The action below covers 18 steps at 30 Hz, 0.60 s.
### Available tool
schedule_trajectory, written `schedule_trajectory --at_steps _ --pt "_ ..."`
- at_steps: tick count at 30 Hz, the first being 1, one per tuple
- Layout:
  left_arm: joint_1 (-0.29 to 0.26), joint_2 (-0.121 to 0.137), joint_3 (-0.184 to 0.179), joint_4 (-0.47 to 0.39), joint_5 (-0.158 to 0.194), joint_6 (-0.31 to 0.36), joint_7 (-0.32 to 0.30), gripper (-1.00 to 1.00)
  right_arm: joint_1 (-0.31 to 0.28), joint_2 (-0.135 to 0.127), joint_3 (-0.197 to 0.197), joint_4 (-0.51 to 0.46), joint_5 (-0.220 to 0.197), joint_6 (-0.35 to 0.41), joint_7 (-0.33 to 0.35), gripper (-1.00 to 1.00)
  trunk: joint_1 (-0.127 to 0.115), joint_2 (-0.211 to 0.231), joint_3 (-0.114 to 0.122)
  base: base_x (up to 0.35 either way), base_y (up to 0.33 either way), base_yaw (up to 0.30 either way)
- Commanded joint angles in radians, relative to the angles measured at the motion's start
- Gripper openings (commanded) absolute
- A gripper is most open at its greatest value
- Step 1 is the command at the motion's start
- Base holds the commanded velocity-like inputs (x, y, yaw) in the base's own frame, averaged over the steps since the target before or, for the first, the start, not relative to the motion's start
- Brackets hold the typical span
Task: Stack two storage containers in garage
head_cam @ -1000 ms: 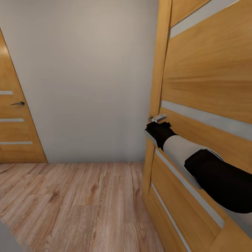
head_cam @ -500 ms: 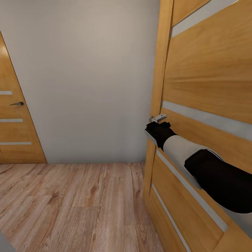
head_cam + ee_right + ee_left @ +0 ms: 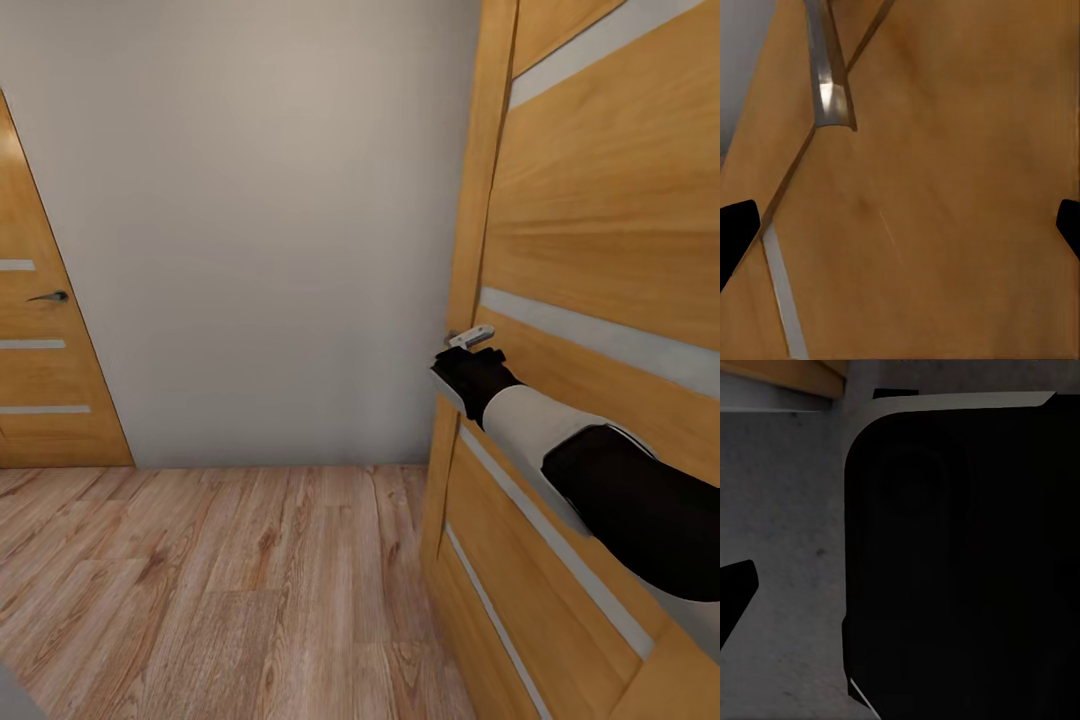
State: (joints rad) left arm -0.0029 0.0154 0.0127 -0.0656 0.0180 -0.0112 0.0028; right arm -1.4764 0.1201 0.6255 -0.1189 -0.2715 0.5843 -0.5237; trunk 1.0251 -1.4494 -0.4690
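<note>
Against the wooden door, right gripper sits by the lever handle w/ fingers spread wide, holding nothing; left gripper's state can't be told; containers nowhere visible, so prob. transit step—next, push door open.

A home interior, apparently a hallway or passage between rooms. Light wood plank flooring underfoot, laid in staggered boards. Plain pale grey-white wall straight ahead, bare of any fittings. Two matching honey-coloured wooden interior doors with horizontal frosted strips: one closed door at the left with a dark lever handle, one nearer door at the right with a silver lever handle. Domestic joinery and finishes throughout, nothing industrial or commercial.
</note>
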Motion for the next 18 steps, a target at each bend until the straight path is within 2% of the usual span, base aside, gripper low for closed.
schedule_trajectory --at_steps 1,18 --pt "0.000 0.000 0.001 0.000 0.002 -0.001 0.000 1.00 -0.001 -0.003 0.016 -0.001 0.003 0.011 -0.006 1.00 0.000 -0.001 -0.001 0.000 0.000 0.000" --pt "0.000 0.000 0.003 0.000 0.002 -0.001 -0.001 1.00 -0.001 -0.072 0.016 -0.001 0.004 0.011 -0.006 1.00 0.000 -0.001 -0.001 0.000 0.000 0.000"
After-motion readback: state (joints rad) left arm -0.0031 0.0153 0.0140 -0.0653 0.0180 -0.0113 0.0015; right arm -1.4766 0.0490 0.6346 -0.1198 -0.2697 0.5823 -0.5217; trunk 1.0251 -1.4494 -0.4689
